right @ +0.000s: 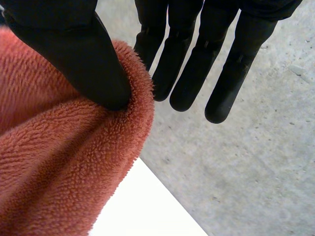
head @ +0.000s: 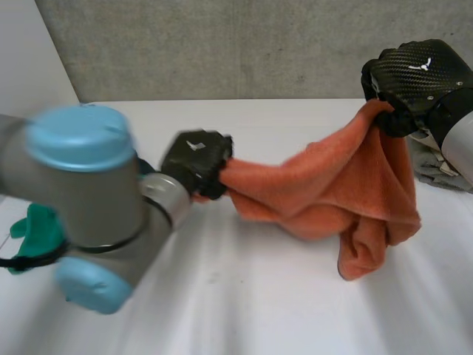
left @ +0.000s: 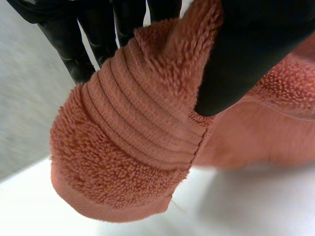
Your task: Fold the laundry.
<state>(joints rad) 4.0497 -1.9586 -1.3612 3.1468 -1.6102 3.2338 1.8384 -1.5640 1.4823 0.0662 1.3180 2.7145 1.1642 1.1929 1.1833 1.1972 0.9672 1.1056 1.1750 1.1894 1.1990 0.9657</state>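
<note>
An orange terry towel [head: 318, 185] hangs stretched between my two hands above the white table [head: 259, 296], its lower folds sagging onto the table at the right. My left hand [head: 196, 163] grips the towel's left end. In the left wrist view the thumb [left: 246, 49] presses a corner with a ribbed band [left: 138, 142] against the fingers [left: 74, 39]. My right hand [head: 417, 78] is raised higher at the far right and holds the towel's upper edge. There the thumb [right: 74, 54] pinches the towel [right: 59, 162] against a finger, while the other fingers [right: 197, 59] stay straight.
A teal object [head: 33, 229] lies at the table's left edge, partly behind my left arm. A grey cloth [head: 436, 166] lies at the right edge under my right arm. A concrete wall [head: 244, 44] stands behind the table.
</note>
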